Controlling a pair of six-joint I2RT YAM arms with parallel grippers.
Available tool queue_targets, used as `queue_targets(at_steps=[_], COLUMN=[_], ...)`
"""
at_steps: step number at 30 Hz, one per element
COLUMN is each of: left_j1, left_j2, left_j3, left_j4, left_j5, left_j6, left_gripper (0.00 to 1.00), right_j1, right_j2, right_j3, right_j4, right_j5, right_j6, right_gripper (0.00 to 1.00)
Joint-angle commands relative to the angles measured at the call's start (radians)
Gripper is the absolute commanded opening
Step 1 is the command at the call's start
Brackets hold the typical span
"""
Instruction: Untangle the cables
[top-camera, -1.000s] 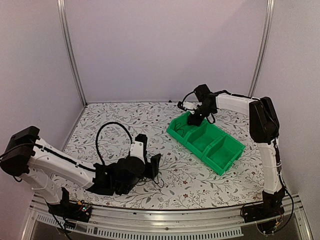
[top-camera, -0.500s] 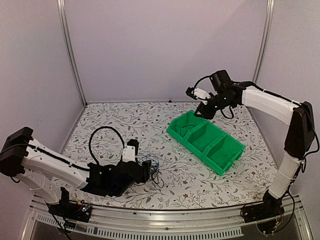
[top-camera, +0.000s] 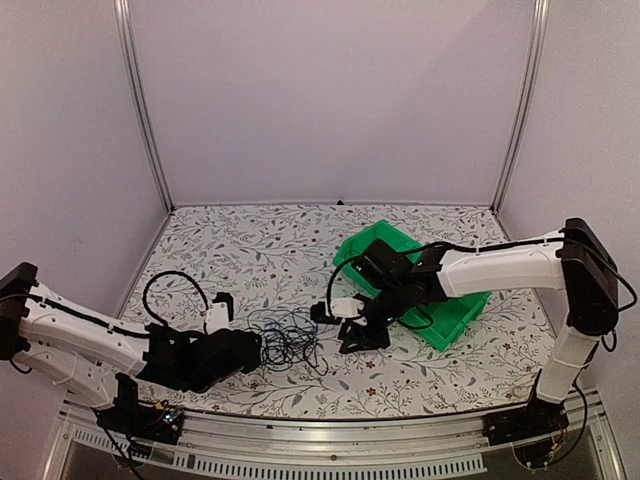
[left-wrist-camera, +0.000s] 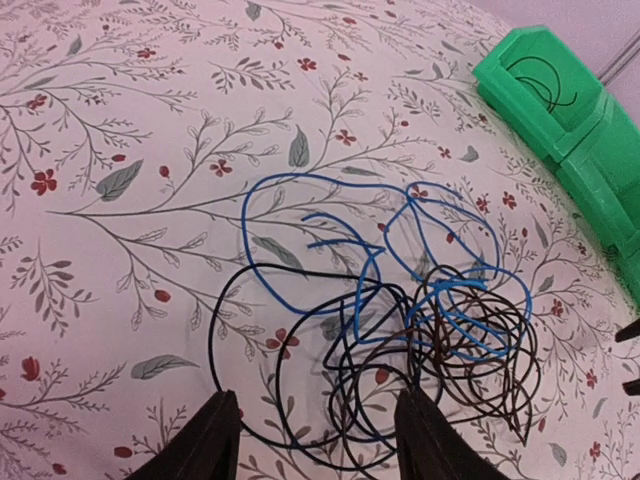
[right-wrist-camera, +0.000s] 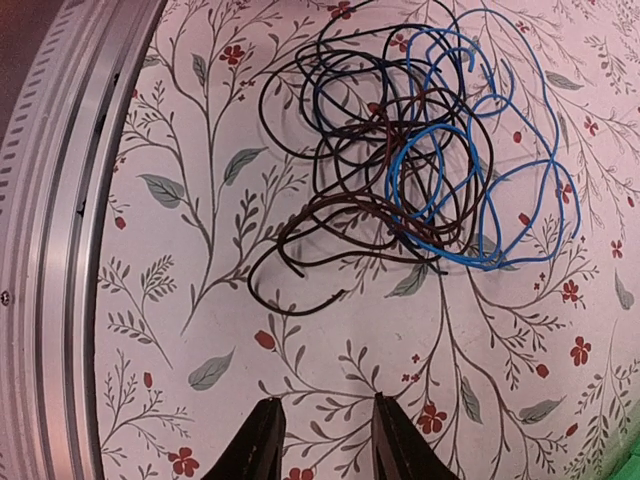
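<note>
**Tangle lying between two open grippers**

Top view: the cables (top-camera: 290, 340) are lying in one knotted heap on the flowered table (top-camera: 250, 250), at lower centre of the frame. Blue, black and dark brown strands are looping through one another.

The left gripper (top-camera: 255, 348) is sitting low, just left of the heap. The right gripper (top-camera: 342, 328) is hanging just right of it.

Left wrist view: the fingers of the left gripper (left-wrist-camera: 315, 445) are standing spread apart at the bottom edge and pinching nothing. The nearest black loop of the cables (left-wrist-camera: 400, 330) is running across the gap between them. I cannot tell whether it is touching them.

Right wrist view: the fingers of the right gripper (right-wrist-camera: 322, 445) are also standing apart at the bottom edge, with only tablecloth showing between them. The cables (right-wrist-camera: 410, 160) are lying at upper centre, well clear of the tips. A metal rail (right-wrist-camera: 60, 250) is running down the left edge.

The green bin (top-camera: 455, 310) is sitting at centre right, partly behind the right arm. In the left wrist view the green bin (left-wrist-camera: 560, 110) is showing at upper right, with a single black cable (left-wrist-camera: 545, 85) curling inside its end compartment.
</note>
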Motion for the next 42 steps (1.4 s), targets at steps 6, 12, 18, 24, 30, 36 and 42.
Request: queue_targets(at_steps=[6, 12, 18, 24, 30, 36, 42], left_j1=[0.114, 0.118, 0.119, 0.118, 0.118, 0.119, 0.119], left_j2=[-0.149, -0.174, -0.152, -0.114, -0.084, -0.069, -0.045], left_j3=[-0.108, -0.122, -0.126, -0.106, -0.084, -0.085, -0.089], left_j4=[0.106, 0.099, 0.118, 0.131, 0.132, 0.134, 0.157], left_j5=[0.068, 0.069, 0.091, 0.104, 0.102, 0.110, 0.118], left_j6=[0.045, 0.050, 0.060, 0.078, 0.092, 0.089, 0.098], left_gripper=[0.56, 0.57, 0.58, 0.58, 0.58, 0.58, 0.58], right_j1=[0.066, 0.100, 0.115, 0.136, 0.162, 0.163, 0.162], right_j2=[0.168, 0.205, 0.227, 0.261, 0.301, 0.312, 0.262], right_j3=[0.073, 0.074, 0.083, 0.113, 0.144, 0.124, 0.114], right_j4=[0.082, 0.098, 0.101, 0.097, 0.108, 0.154, 0.137], right_j5=[-0.001, 0.005, -0.002, 0.000, 0.048, 0.132, 0.178], right_j6=[0.087, 0.104, 0.106, 0.112, 0.146, 0.205, 0.221], right_gripper=[0.37, 0.37, 0.37, 0.37, 0.42, 0.33, 0.09])
